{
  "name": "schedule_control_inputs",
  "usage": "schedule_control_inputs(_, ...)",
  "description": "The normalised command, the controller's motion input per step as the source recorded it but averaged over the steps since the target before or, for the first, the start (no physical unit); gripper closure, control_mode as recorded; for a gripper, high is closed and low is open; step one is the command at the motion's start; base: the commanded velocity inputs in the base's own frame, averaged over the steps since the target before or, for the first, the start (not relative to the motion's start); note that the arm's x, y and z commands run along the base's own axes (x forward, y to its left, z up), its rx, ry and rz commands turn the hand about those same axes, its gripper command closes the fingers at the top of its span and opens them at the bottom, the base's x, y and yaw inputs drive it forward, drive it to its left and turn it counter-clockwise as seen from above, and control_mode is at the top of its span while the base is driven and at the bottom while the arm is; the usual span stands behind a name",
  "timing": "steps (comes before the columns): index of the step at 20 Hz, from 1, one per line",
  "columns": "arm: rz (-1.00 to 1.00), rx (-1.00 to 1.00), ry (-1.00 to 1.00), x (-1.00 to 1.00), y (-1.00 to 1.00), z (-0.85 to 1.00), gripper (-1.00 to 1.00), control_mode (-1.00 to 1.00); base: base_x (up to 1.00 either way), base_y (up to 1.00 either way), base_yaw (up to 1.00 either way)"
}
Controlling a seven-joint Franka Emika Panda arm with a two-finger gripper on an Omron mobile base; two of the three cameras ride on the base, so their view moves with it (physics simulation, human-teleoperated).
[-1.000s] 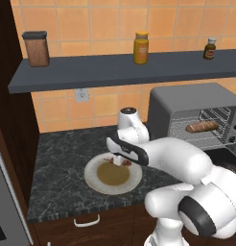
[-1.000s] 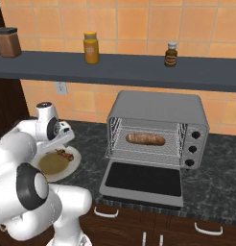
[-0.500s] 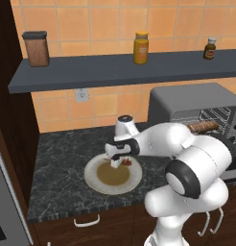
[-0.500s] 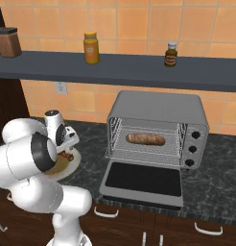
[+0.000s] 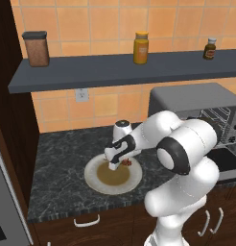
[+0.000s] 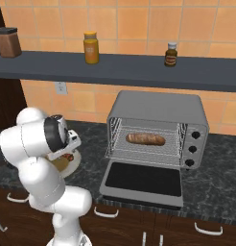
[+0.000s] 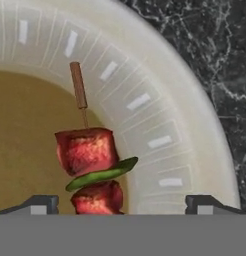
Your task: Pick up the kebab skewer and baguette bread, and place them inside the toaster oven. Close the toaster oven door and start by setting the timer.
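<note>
With the baguette bread (image 6: 145, 139) already on the toaster oven (image 6: 160, 129) rack, the wide-open, empty gripper (image 7: 122, 202) hovers over the kebab skewer (image 7: 92, 160) lying between its fingertips on the plate (image 7: 160, 120), so it likely must descend and close.

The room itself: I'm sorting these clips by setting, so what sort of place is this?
A rendered home kitchen, most likely. A grey toaster oven sits open on a dark stone counter, jars line a wall shelf against orange tiles, and a plate holds a kebab skewer.
</note>
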Motion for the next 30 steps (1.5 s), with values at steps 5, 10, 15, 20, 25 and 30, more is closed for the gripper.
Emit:
schedule_control_inputs(5, 0.0, 0.0, 0.0, 0.11, 0.0, -0.21, 1.0, -1.0, 0.0, 0.0, 0.0)
schedule_control_inputs(10, 0.0, 0.0, 0.0, 0.0, 0.0, -0.16, 1.0, -1.0, 0.0, 0.0, 0.0)
schedule_control_inputs(15, 0.0, 0.0, 0.0, 0.0, 0.0, -0.23, 1.0, -1.0, 0.0, 0.0, 0.0)
schedule_control_inputs(20, 0.0, 0.0, -0.05, -0.12, -0.14, 0.32, 1.0, -1.0, 0.0, 0.0, 0.0)
schedule_control_inputs(25, 0.0, 0.0, -0.01, -0.4, -0.29, 0.92, 1.0, -1.0, 0.0, 0.0, 0.0)
schedule_control_inputs(30, 0.04, 0.0, 0.0, -0.66, -0.47, 0.76, 1.0, -1.0, 0.0, 0.0, 0.0)
